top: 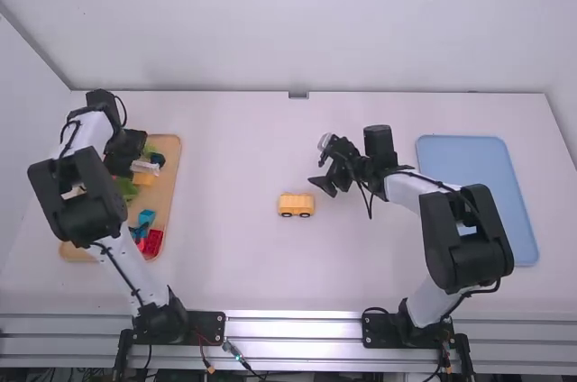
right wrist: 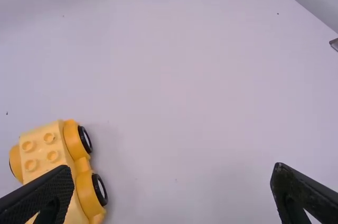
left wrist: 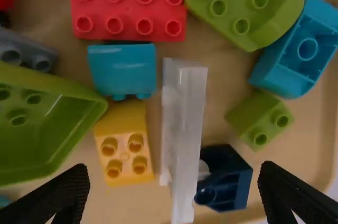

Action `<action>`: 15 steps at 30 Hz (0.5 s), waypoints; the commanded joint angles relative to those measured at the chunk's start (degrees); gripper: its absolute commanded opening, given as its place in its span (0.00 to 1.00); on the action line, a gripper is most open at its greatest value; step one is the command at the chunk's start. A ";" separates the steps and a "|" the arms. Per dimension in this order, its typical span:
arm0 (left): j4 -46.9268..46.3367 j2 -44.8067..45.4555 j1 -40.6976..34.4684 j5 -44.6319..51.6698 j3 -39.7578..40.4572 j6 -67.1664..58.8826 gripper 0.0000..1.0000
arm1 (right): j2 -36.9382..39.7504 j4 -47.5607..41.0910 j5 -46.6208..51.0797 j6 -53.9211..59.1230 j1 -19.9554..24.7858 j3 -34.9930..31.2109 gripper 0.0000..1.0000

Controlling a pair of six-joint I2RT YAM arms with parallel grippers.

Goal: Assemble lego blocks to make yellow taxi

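In the high view my left gripper [top: 124, 155] is over the wooden tray of blocks at the left. Its wrist view shows the left gripper [left wrist: 174, 195] open above a clear white block [left wrist: 185, 134], a yellow block [left wrist: 125, 145] beside it and a dark blue block [left wrist: 224, 176] on the other side. The yellow car base [top: 296, 204] with black wheels stands mid-table, to the left of my right gripper [top: 326, 182]. In the right wrist view, that open right gripper [right wrist: 171, 187] has nothing between its fingers, and the car base [right wrist: 58, 168] shows its studs upward.
The tray [top: 169, 211] also holds a red block [left wrist: 127, 8], green blocks [left wrist: 245, 5], a teal block [left wrist: 122, 68] and a blue block [left wrist: 298, 49]. A blue tray [top: 487, 184] lies on the right side of the table, beyond the right arm.
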State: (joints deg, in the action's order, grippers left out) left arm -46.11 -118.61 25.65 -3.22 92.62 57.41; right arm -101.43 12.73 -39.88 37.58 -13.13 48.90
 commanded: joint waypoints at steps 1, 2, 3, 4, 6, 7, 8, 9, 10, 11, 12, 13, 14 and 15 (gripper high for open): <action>-2.56 -0.44 -0.15 -0.85 2.51 -0.37 0.84 | 1.36 0.11 -0.33 -0.31 0.00 0.96 0.99; -3.21 -0.44 -0.15 -0.87 2.84 -0.35 0.84 | 1.36 0.11 -0.31 -0.31 0.00 0.96 0.99; -4.44 -0.44 -0.15 -0.85 3.41 -0.35 0.84 | 1.36 0.09 -0.33 -0.31 0.02 0.96 0.99; -5.44 -0.44 -0.15 -0.85 3.76 -0.37 0.80 | 1.36 0.09 -0.31 -0.31 0.00 0.96 0.99; -6.25 -0.44 -0.17 -0.87 3.89 -0.20 0.77 | 1.36 0.09 -0.31 -0.33 0.02 0.96 0.99; -7.02 -0.44 -0.15 -0.92 3.76 -0.22 0.69 | 1.36 0.09 -0.33 -0.31 0.02 0.96 0.99; -7.23 -0.44 -0.15 -1.36 3.48 -0.22 0.66 | 1.36 0.11 -0.33 -0.28 0.02 0.96 0.99; -7.43 -0.44 -0.15 -2.47 2.91 -0.17 0.63 | 1.36 0.11 -0.31 -0.31 0.00 0.96 0.99; -7.43 -0.44 -0.15 -2.84 2.73 -0.17 0.65 | 1.36 0.13 -0.31 -0.31 0.02 0.96 0.99; -7.34 -0.44 -0.17 -3.74 2.05 -0.17 0.65 | 1.36 0.15 -0.33 -0.28 0.00 0.96 0.99; -6.91 -0.44 -0.15 -3.91 1.01 -0.22 0.67 | 1.36 0.13 -0.31 -0.28 0.02 0.96 0.99; -6.75 -0.44 -0.15 -3.82 0.76 -0.22 0.67 | 1.36 0.13 -0.31 -0.28 0.02 0.96 0.99; -6.25 -0.44 -0.15 -3.63 0.04 -0.22 0.67 | 1.36 0.15 -0.31 -0.31 0.02 0.96 0.99; -5.46 -0.44 -0.15 -3.72 -0.85 -0.22 0.68 | 1.36 0.13 -0.31 -0.28 0.02 0.96 0.99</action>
State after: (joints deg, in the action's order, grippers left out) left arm -51.24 -118.61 25.65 -5.65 93.27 57.23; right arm -101.43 12.88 -39.86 37.65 -13.13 48.90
